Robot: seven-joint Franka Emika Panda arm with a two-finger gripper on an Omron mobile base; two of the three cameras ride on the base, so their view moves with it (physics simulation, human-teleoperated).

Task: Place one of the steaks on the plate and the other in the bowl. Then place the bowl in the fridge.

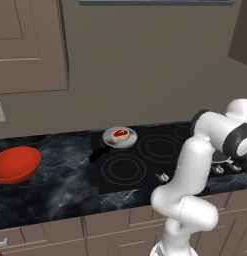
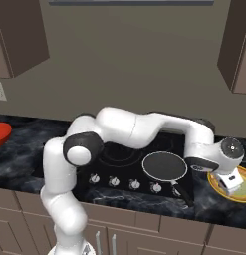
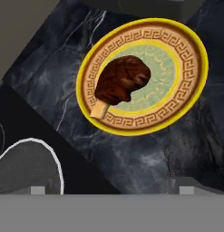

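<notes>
In the left base view you see the red bowl (image 1: 16, 164) sitting on the dark marbled worktop (image 1: 60, 190), well to the left of the black stove top (image 1: 145, 160). One steak (image 1: 120, 133) lies in a small grey pan (image 1: 120, 137) at the stove's back left corner, its black handle pointing toward the bowl. The white arm (image 1: 195, 175) rises at the lower right and bends off to the right.

In the right base view the arm reaches across the stove to the far right, and the hand (image 2: 229, 180) hangs over the rim of a yellow plate (image 2: 219, 188) on the worktop. A larger dark frying pan (image 2: 164, 167) rests on the front right burner, just left of the plate. A sliver of the bowl shows at the left edge.

In the hand view you look down on the plate with its patterned border. A brown piece of cooked meat on a bone (image 3: 120, 83) lies on it, toward the left side. The jaws stand wide apart, with nothing between them.
</notes>
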